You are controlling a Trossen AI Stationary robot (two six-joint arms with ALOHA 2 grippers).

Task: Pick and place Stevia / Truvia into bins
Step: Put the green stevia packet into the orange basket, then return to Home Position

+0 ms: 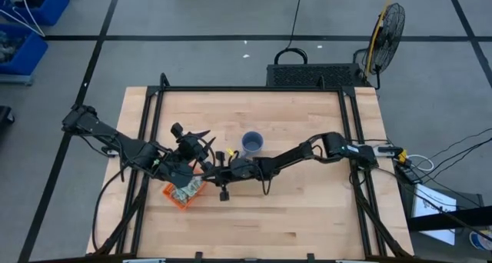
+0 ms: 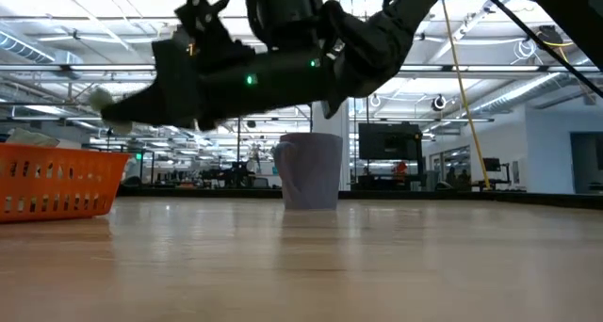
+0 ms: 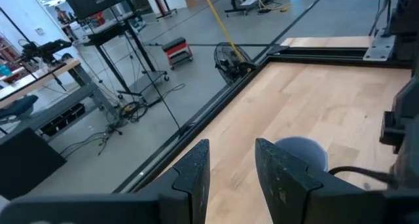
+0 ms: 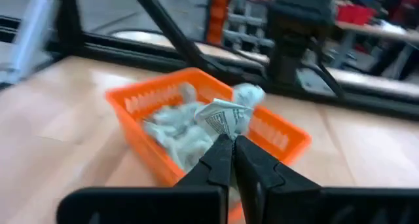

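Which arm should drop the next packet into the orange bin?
Right. The right tool is pinched on a packet just short of the orange bin, which already holds a pile of packets. The left tool is open and empty, facing the mug.

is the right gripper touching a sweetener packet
Touching: in the right wrist view the right gripper pinches a crumpled packet between its fingertips, above the orange bin.

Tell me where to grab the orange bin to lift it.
Take the bin by its thin upright wall near a corner. Come straight down from above, one jaw inside and one outside. The top is open and the packets heap in the middle, leaving the rim bare. The right gripper, shut on a packet, hangs over it now.
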